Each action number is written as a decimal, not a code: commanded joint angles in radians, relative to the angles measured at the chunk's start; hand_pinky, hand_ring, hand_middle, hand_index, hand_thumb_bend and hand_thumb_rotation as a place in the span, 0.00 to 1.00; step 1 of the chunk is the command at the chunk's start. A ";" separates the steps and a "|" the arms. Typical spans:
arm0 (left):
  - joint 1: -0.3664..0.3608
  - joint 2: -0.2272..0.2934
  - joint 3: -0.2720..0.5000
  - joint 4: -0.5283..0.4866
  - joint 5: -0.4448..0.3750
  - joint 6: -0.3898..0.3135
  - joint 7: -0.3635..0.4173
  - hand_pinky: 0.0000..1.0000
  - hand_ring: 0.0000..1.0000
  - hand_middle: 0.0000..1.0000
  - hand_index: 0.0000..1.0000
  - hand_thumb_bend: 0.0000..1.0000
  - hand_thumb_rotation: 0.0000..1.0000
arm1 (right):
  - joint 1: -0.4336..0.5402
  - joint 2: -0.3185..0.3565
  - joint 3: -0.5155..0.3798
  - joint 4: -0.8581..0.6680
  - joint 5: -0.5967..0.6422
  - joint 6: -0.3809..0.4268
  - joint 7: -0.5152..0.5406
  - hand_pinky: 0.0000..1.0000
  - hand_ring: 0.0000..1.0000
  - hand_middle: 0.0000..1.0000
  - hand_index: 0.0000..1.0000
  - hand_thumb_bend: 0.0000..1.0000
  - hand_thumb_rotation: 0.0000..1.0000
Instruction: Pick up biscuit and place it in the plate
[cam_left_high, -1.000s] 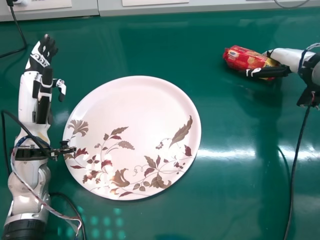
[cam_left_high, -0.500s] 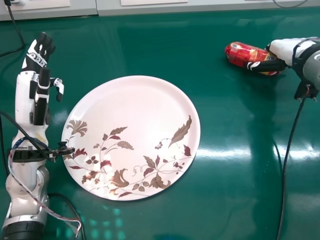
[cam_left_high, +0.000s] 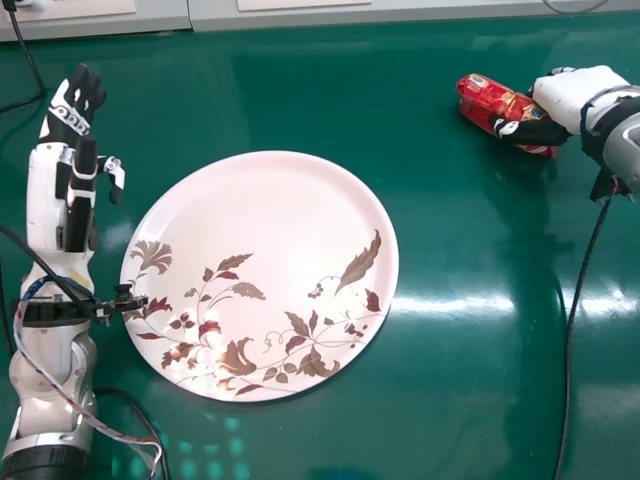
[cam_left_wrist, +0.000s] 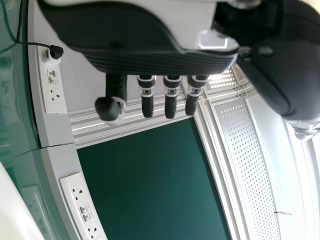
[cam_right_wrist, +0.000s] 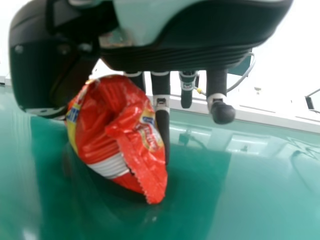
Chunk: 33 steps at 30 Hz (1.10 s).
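Observation:
The red biscuit packet (cam_left_high: 490, 100) is at the right rear of the table, with my right hand (cam_left_high: 580, 95) at its right end, the thumb along its near side. In the right wrist view my right hand (cam_right_wrist: 200, 47) pinches the crinkled biscuit packet (cam_right_wrist: 117, 132) between thumb and fingers; I cannot tell whether it touches the table. The large pale plate (cam_left_high: 270, 200) with leaf patterns lies left of centre, well apart from the packet. My left hand (cam_left_high: 72, 115) stays beyond the plate's left side, fingers straight; in the left wrist view the left hand (cam_left_wrist: 150, 60) holds nothing.
The glossy green table (cam_left_high: 470, 390) reflects light. My left forearm stands close beside the plate's left rim. A black cable (cam_left_high: 570, 350) hangs from the right wrist across the table's right part. Grey panels with sockets (cam_left_wrist: 80, 205) run along the back.
The biscuit packet has turned in my right hand's hold, its far-left end shifting slightly rearward and right. The right wrist has swung a little to the rear. My left hand keeps its pose.

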 joint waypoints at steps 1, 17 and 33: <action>0.103 -0.053 -0.021 0.073 -0.012 0.005 -0.013 0.00 1.00 1.00 1.00 1.00 0.87 | 0.031 0.001 -0.027 -0.027 0.039 -0.001 0.005 0.07 0.41 0.47 0.50 0.51 0.00; 0.112 -0.043 -0.013 0.046 -0.005 0.025 -0.016 0.00 1.00 1.00 1.00 1.00 0.87 | 0.319 -0.051 -0.324 -0.748 0.239 0.101 0.143 0.07 0.42 0.48 0.49 0.51 0.00; 0.097 -0.039 -0.017 0.033 0.003 0.048 -0.018 0.00 1.00 1.00 1.00 1.00 0.88 | 0.406 0.032 -0.347 -1.160 0.305 0.015 0.261 0.08 0.42 0.48 0.49 0.51 0.00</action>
